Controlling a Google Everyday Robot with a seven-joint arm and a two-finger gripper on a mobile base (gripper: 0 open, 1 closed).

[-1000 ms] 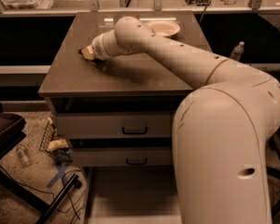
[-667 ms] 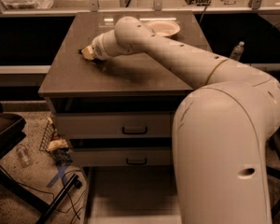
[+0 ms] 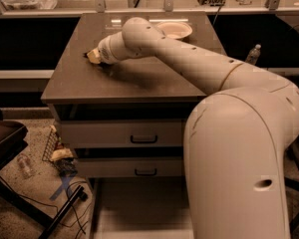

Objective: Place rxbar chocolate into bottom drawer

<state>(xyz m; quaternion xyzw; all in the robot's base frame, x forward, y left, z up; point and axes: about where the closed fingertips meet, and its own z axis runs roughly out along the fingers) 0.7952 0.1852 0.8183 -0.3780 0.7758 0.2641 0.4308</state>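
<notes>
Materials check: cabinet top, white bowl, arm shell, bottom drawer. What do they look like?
Cabinet top: grey-brown laminate or stone, semi-matte; soft glare at the back. Bowl: white, smooth, plastic or ceramic, unclear which. Arm shell: cream moulded plastic, matte, visible seam. Bottom drawer: pale, probably painted metal or laminate. Tool sits low over the top's left part.

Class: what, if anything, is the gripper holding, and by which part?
Cannot be told: the gripper sits low at the left of the cabinet top, and the arm hides whatever is beneath it.
</notes>
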